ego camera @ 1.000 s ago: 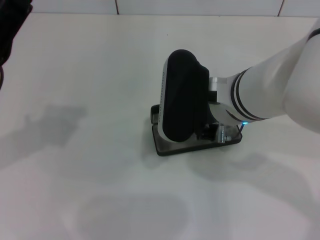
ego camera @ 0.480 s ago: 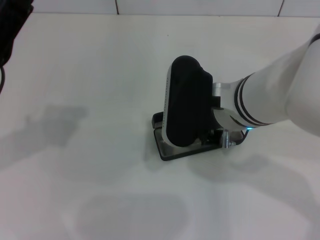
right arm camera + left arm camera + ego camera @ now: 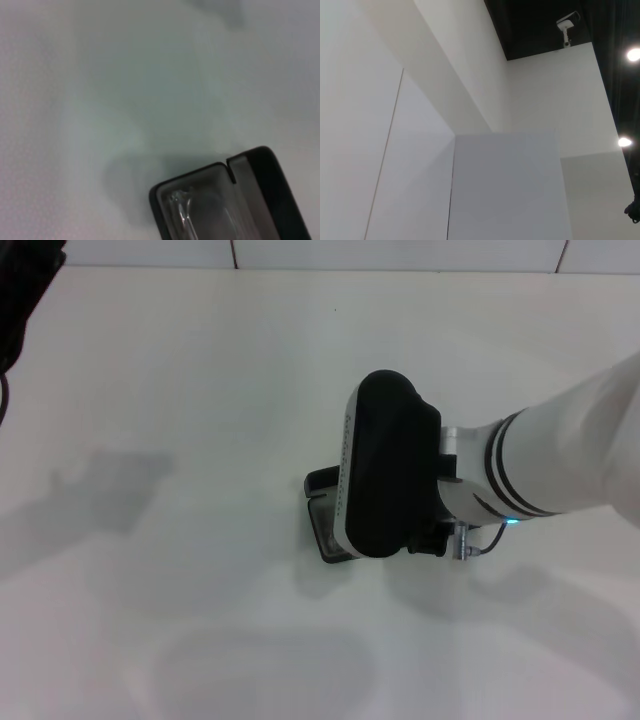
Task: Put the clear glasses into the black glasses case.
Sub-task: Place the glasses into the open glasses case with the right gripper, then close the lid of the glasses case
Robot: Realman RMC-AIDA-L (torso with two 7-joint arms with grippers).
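Note:
The black glasses case [image 3: 322, 512] lies open on the white table, and only its left end shows past my right arm. My right wrist housing [image 3: 388, 480] hangs directly over the case, hiding the right gripper beneath it. In the right wrist view one end of the case [image 3: 272, 190] shows its grey lining. The clear glasses [image 3: 181, 209] lie inside the case, and no fingers show in that view. My left gripper [image 3: 22, 300] is a dark shape parked at the far left corner, away from the case.
The white table [image 3: 180, 390] stretches on all sides of the case, with a tiled wall edge at the back. The left wrist view shows only ceiling, walls and lamps.
My right wrist has shifted right and toward the near edge over the case, covering more of it. The case has shifted slightly toward the near edge, and the left arm has not moved.

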